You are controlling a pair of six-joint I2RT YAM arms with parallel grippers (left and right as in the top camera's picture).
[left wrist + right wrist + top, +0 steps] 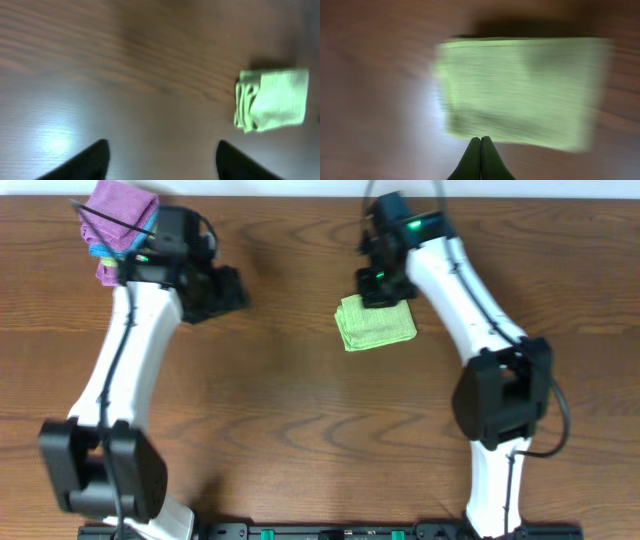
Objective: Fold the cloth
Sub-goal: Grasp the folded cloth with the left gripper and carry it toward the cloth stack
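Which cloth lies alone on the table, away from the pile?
The lime-green cloth, folded, by the right hand; the purple cloths are stacked at the far left corner.

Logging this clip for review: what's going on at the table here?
The lime-green cloth lies on the wooden table, already folded into a small, thick rectangle. The right claw is shut with nothing pinched and sits at one edge of the cloth; the blur hides whether it touches. The left claw is open and empty, off to the side near a stack of purple and blue cloths. Neither arm grips the cloth, so the folding looks done or nearly so.
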